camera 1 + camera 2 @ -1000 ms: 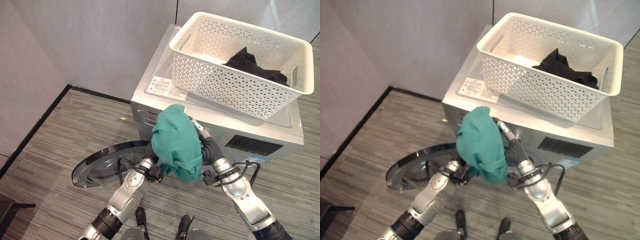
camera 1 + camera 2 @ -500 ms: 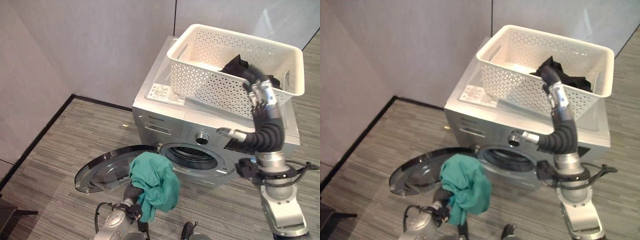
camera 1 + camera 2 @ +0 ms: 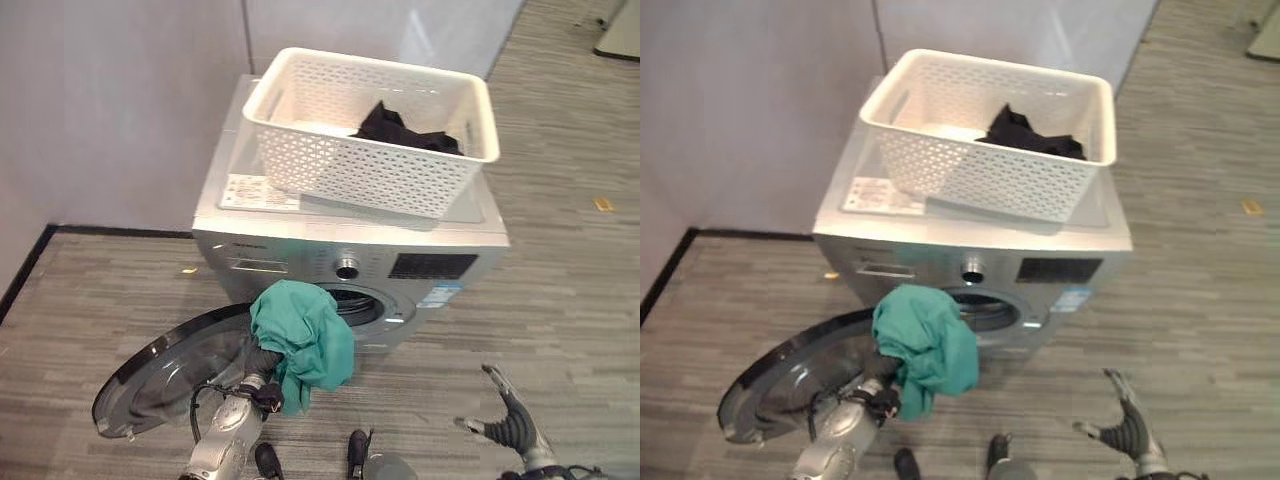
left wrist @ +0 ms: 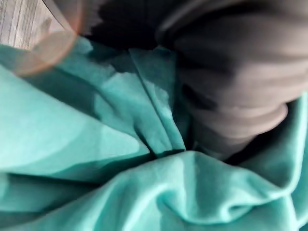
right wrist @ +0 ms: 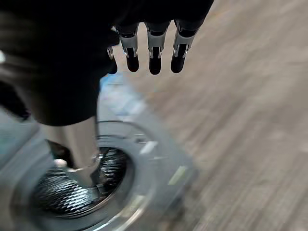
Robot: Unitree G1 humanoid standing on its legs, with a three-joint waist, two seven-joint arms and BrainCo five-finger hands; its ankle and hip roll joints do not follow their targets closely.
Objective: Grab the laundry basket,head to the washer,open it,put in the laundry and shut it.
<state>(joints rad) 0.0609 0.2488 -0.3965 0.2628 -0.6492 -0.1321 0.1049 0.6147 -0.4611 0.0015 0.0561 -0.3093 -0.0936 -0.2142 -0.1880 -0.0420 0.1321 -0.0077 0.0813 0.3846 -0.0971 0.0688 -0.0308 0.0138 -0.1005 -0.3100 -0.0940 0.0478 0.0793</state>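
Teal garment [image 3: 303, 335] draped over left hand [image 3: 262, 358], bunched just in front of washer [image 3: 350, 258] drum opening; fingers buried in cloth, grip unreadable. Washer door [image 3: 160, 372] swung open, lying low at left. White basket [image 3: 370, 145] on washer top, black clothing [image 3: 400, 130] inside.
Right eye view: right hand [image 3: 1125, 425] low at right above floor, fingers spread, empty.
Left wrist view: teal folds against dark ribbed cover.
Right wrist view: fingers [image 5: 153, 53] straight, drum [image 5: 77, 187] beyond.
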